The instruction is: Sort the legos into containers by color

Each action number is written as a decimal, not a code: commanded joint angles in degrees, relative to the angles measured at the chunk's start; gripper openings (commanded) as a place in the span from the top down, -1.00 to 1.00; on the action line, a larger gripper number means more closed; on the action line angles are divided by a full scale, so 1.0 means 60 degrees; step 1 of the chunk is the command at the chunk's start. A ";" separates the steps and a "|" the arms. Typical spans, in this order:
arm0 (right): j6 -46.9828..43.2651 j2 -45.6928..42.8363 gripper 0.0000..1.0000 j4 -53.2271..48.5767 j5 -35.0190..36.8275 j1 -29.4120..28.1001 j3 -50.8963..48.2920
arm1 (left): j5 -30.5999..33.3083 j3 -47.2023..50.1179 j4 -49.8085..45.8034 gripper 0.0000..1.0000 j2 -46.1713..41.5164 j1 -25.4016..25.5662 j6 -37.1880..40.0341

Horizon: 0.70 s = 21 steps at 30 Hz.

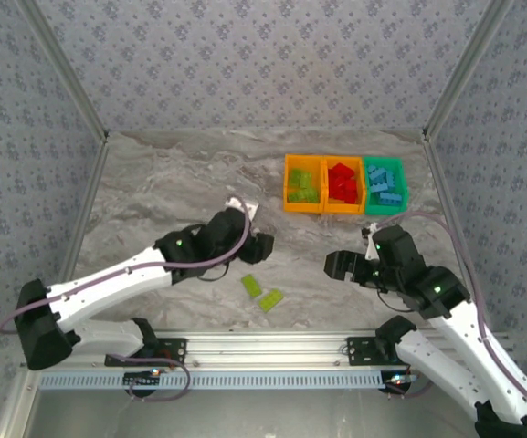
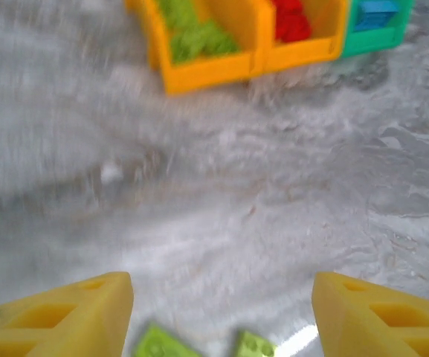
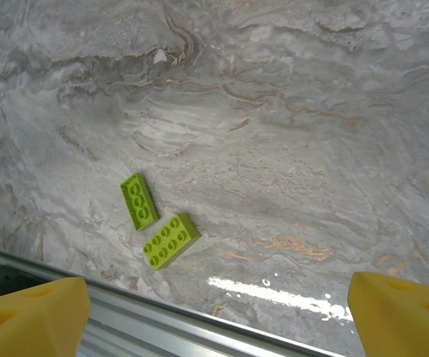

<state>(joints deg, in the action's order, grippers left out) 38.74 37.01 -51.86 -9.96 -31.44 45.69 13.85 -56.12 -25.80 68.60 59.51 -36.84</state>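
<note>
two loose pieces sit on the table in the top view: a narrow lime brick and a broad lime brick, just beside each other near the front rail. at the back, the left orange bin holds lime pieces, the middle orange bin red ones and the green bin blue ones. the left gripper hangs just behind the pair and the right gripper off to its right.

from the left wrist, the picture is blurred. its yellow fingers stand wide apart with nothing between them, both bricks are cut off by the bottom edge, and the bins line the top.

from the right wrist, its fingers are also spread wide and empty. whether the bricks' corners touch, i cannot tell.

likely next step: pick one brick for the left orange bin. risks as i judge them: wide jaws closing on one brick could shove or drag its neighbour, both arms reaching in could clash, and the adjoining orange bins invite a drop among the red.
</note>
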 commanded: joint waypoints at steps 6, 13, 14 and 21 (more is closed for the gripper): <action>-0.0364 0.0413 -0.85 0.0629 -0.0528 -0.0057 -0.0463 | 0.0428 0.1143 -0.1719 -0.23 0.0908 0.0175 -0.6992; -0.0277 -0.0394 -0.85 -0.0004 -0.0180 -0.0051 -0.0479 | -0.0872 0.0304 -0.1714 -0.27 0.3367 0.0175 -0.6813; -0.0243 -0.0496 -0.85 -0.0063 -0.0150 -0.0055 -0.0481 | -0.1014 0.0197 -0.1783 -0.27 0.3611 0.0172 -0.6824; -0.0042 -0.0735 -0.85 -0.0073 -0.0120 -0.0059 -0.0699 | -0.1620 0.0355 -0.0924 -0.29 0.4324 0.0193 -0.6751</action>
<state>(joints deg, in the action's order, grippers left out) 37.95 32.93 -50.98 -11.38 -31.44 42.54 6.55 -53.54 -33.10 93.97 60.18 -76.31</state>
